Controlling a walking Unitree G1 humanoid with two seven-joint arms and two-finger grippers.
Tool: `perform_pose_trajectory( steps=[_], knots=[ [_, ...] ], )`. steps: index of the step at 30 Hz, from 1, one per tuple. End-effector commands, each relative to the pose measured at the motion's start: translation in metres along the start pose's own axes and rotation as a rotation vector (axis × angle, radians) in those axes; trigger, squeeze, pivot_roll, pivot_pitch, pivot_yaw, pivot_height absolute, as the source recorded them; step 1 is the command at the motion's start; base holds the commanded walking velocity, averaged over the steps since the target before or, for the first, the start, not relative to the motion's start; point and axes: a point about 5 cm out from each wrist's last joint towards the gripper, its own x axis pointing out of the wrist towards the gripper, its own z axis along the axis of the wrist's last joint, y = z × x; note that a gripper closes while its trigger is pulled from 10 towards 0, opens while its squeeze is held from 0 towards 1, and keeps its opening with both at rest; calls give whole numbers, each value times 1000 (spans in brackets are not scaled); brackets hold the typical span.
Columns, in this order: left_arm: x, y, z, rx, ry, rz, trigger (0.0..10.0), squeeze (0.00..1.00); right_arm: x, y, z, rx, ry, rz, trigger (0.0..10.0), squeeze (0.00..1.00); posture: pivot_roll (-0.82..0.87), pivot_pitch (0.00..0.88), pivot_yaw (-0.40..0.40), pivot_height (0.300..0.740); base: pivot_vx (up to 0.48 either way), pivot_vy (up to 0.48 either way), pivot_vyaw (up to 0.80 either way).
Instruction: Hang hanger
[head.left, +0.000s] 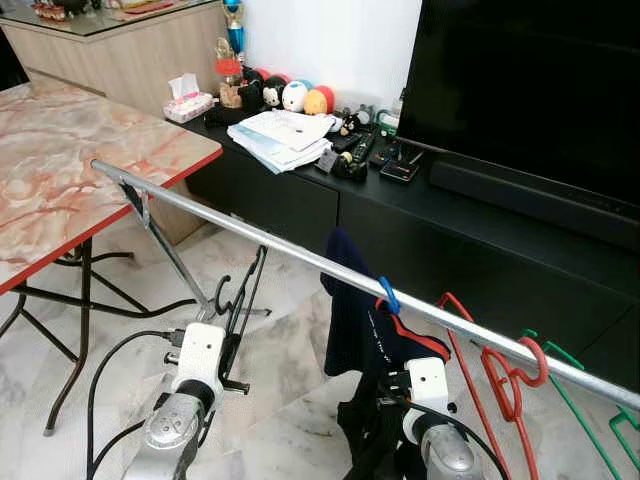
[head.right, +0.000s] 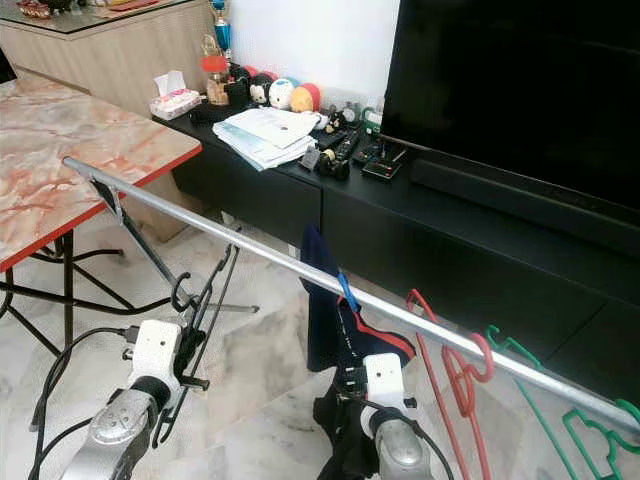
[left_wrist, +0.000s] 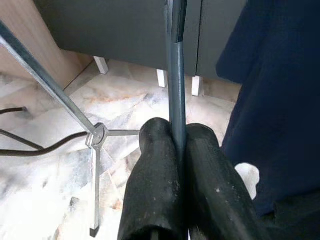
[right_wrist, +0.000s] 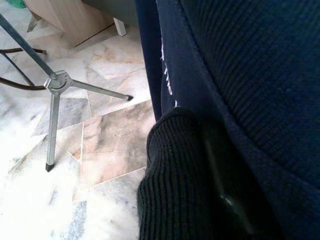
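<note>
A silver rail (head.left: 270, 243) slants across the room from a stand on the left. Just below the rail, my left gripper (head.left: 232, 345) is shut on the thin rod of a dark hanger (left_wrist: 176, 120), whose hook (head.left: 221, 291) points up, apart from the rail. A navy garment (head.left: 355, 330) hangs from the rail on a hanger with a blue hook (head.left: 389, 295). My right gripper (head.left: 388, 400) is pushed into that garment, shut on its knit cloth (right_wrist: 172, 170), which covers most of the fingers.
Red hangers (head.left: 510, 375) and green hangers (head.left: 600, 425) hang further right on the rail. The rail's stand (head.left: 185, 275) spreads thin legs on the marble floor. A marble-top table (head.left: 60, 170) is at left, a black TV cabinet (head.left: 290, 200) with clutter behind. Cables (head.left: 105, 365) run along my arms.
</note>
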Motion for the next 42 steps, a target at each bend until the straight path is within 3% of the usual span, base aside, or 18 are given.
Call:
perform_pose_trajectory(
  steps=[1, 42],
  knots=[
    [-3, 3, -2, -12, -3, 21, 10000, 0, -2, -2, -2, 5, -2, -10, 10000, 0, 45, 92, 49, 740, 0, 0, 0],
    [-3, -3, 1, -23, -4, 7, 10000, 0, -3, 1, -5, 8, 10, -13, 10000, 0, 44, 69, 57, 740, -29, 0, 0]
  ],
)
